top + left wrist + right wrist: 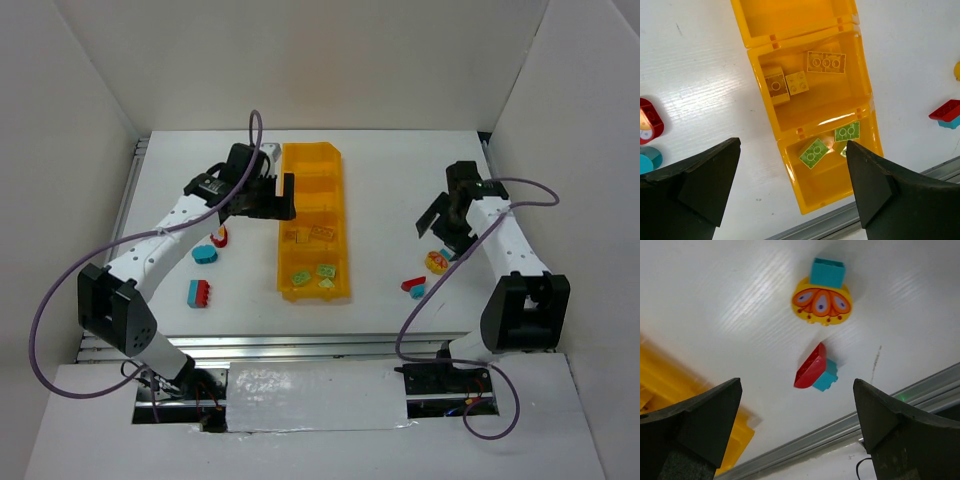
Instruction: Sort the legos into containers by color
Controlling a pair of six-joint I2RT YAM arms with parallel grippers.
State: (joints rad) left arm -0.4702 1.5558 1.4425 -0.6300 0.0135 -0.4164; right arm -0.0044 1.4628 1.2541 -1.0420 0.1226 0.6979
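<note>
Inside the yellow-orange bin (284, 215), which lies lengthwise at mid-table, we count four compartments in a row.

- Nearest compartment: green legos (814, 153). Two are plain to see and a third is partly hidden by a gripper finger.
- Second compartment from the near end: three yellow legos (826, 62), one long and two short, two of them lying flat on the floor.

Loose on the table, left of the bin:
- A red rounded piece (219, 237).
- A teal piece (205, 255) just beside it.
- A red-and-blue brick (199, 293), set apart from both and closer to the arm bases.

Loose on the table, right of the bin:
- A yellow decorated piece (822, 302) with a teal brick (827, 272) touching one edge.
- Near it, a red wedge (811, 367) joined to a small teal block (826, 382).

Grippers:
- Left gripper (792, 145): we find it hovering over the bin's left wall. Its jaws are spread wide with nothing grasped.
- Right gripper (797, 382): it hangs over the loose pieces, well right of the bin. Its jaws are likewise spread wide and released.

Surroundings:
- A white table (385, 180) enclosed by white panels (90, 100).
- A metal rail (300, 345) along the near edge.
- Purple cables (38, 330) looping off both arms.
</note>
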